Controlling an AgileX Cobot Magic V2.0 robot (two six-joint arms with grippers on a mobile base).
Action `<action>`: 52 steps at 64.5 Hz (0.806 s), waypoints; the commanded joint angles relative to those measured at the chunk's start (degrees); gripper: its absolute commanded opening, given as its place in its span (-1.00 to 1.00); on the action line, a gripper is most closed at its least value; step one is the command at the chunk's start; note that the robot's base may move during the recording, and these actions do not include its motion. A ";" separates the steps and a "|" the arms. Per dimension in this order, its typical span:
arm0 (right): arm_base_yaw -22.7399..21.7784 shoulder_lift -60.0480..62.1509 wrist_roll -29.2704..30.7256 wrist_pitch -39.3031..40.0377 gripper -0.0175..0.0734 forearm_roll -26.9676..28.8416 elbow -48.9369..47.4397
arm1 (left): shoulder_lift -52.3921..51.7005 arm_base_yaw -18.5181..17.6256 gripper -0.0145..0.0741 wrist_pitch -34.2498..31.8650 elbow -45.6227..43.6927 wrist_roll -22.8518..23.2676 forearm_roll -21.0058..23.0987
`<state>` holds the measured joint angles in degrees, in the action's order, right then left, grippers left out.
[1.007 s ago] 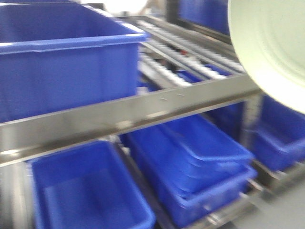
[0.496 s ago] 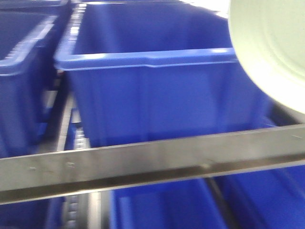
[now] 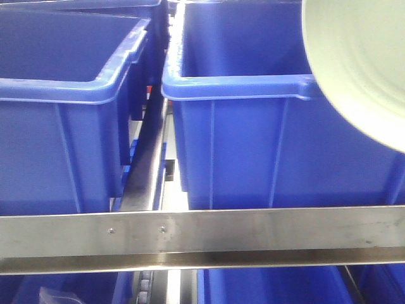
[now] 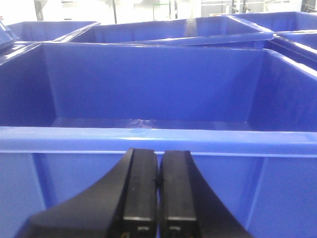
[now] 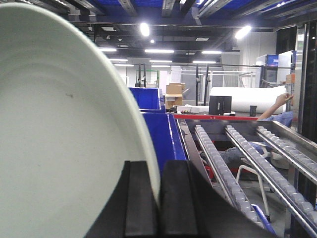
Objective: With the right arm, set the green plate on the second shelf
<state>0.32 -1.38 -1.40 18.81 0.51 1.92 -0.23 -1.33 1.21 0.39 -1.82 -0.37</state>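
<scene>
You see one green plate (image 3: 361,63), upper right; two blue bins above the rail, left (image 3: 63,139) and centre (image 3: 253,152); one second shelf rail (image 3: 285,231), low in the frame, with two screws (image 3: 112,230) (image 3: 162,229).

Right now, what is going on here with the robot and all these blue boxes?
The right tool is clamped on the rim of the green plate, holding it on edge in the air. In the front view the plate is upper right, before a blue bin and above the steel rail of the second shelf; it is not yet set down. The left tool is shut and empty.
</scene>
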 commanded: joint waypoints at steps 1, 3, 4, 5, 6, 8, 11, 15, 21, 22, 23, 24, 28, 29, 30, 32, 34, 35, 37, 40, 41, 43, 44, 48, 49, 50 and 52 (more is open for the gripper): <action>-0.32 -0.68 0.07 6.20 -0.49 0.36 -1.42 | -1.02 -0.24 -0.38 -5.01 2.27 0.33 0.37; -0.32 -0.68 0.07 6.20 -0.49 0.36 -1.42 | -1.02 -0.24 -0.38 -5.01 2.27 0.33 0.37; -0.32 -0.68 0.07 6.20 -0.49 0.36 -1.42 | -1.02 -0.24 -0.38 -5.01 2.27 0.33 0.37; -0.32 -0.68 0.07 6.20 -0.49 0.36 -1.42 | -1.02 -0.24 -0.38 -5.01 2.27 0.33 0.37; -0.32 -0.68 0.07 6.20 -0.49 0.36 -1.42 | -1.02 -0.24 -0.38 -5.01 2.27 0.33 0.37; -0.32 -0.68 0.07 6.20 -0.49 0.36 -1.42 | -1.02 -0.24 -0.38 -5.01 2.27 0.33 0.37; -0.32 -0.68 0.07 6.20 -0.49 0.36 -1.42 | -1.02 -0.24 -0.38 -5.01 2.27 0.33 0.37; -0.32 -0.68 0.07 6.20 -0.49 0.36 -1.42 | -1.02 -0.24 -0.38 -5.01 2.27 0.33 0.37; -0.32 -0.68 0.07 6.20 -0.49 0.36 -1.42 | -1.02 -0.24 -0.38 -5.01 2.27 0.33 0.37; -0.32 -0.68 0.07 6.20 -0.49 0.36 -1.42 | -1.02 -0.24 -0.38 -5.01 2.27 0.33 0.37; -0.32 -0.68 0.07 6.20 -0.49 0.36 -1.42 | -1.02 -0.24 -0.38 -5.01 2.27 0.33 0.37; -0.32 -0.68 0.07 6.20 -0.49 0.36 -1.42 | -1.02 -0.24 -0.38 -5.01 2.27 0.33 0.37; -0.32 -0.68 0.07 6.20 -0.49 0.36 -1.42 | -1.02 -0.24 -0.38 -5.01 2.27 0.33 0.37; -0.32 -0.68 0.07 6.20 -0.49 0.36 -1.42 | -1.02 -0.24 -0.38 -5.01 2.27 0.33 0.37; -0.32 -0.68 0.07 6.20 -0.49 0.36 -1.42 | -1.02 -0.24 -0.38 -5.01 2.27 0.33 0.37; -0.32 -0.68 0.07 6.20 -0.49 0.36 -1.42 | -1.02 -0.24 -0.38 -5.01 2.27 0.33 0.37; -0.32 -0.68 0.07 6.20 -0.49 0.36 -1.42 | -1.02 -0.24 -0.38 -5.01 2.27 0.33 0.37; -0.32 -0.68 0.07 6.20 -0.49 0.36 -1.42 | -1.02 -0.24 -0.38 -5.01 2.27 0.33 0.37; -0.32 -0.68 0.07 6.20 -0.49 0.36 -1.42 | -1.02 -0.24 -0.38 -5.01 2.27 0.33 0.37; -0.32 -0.68 0.07 6.20 -0.49 0.36 -1.42 | -1.02 -0.24 -0.38 -5.01 2.27 0.33 0.37; -0.32 -0.68 0.07 6.20 -0.49 0.36 -1.42 | -1.02 -0.24 -0.38 -5.01 2.27 0.33 0.37; -0.32 -0.68 0.07 6.65 -0.49 0.36 -1.42 | -1.02 -0.24 -0.38 -5.01 2.27 0.33 0.37; -0.32 -0.68 0.07 6.90 -0.49 0.36 -1.42 | -1.02 -0.24 -0.38 -5.01 2.27 0.33 0.37; -0.32 -0.68 0.07 7.93 -0.49 0.36 -1.42 | -1.02 -0.24 -0.38 -5.01 2.27 0.33 0.37; -0.32 -0.68 0.07 8.15 -0.49 0.36 -1.42 | -1.02 -0.24 -0.38 -5.01 2.27 0.33 0.37; -0.32 -0.68 0.07 8.37 -0.49 0.36 -1.42 | -1.02 -0.24 -0.38 -5.01 2.27 0.33 0.37; -0.32 -0.68 0.07 9.12 -0.49 0.36 -1.42 | -1.02 -0.24 -0.38 -5.01 2.27 0.33 0.37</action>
<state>0.32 -1.38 -1.40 19.66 0.51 1.92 -0.23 -1.33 1.21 0.39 -1.82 -0.37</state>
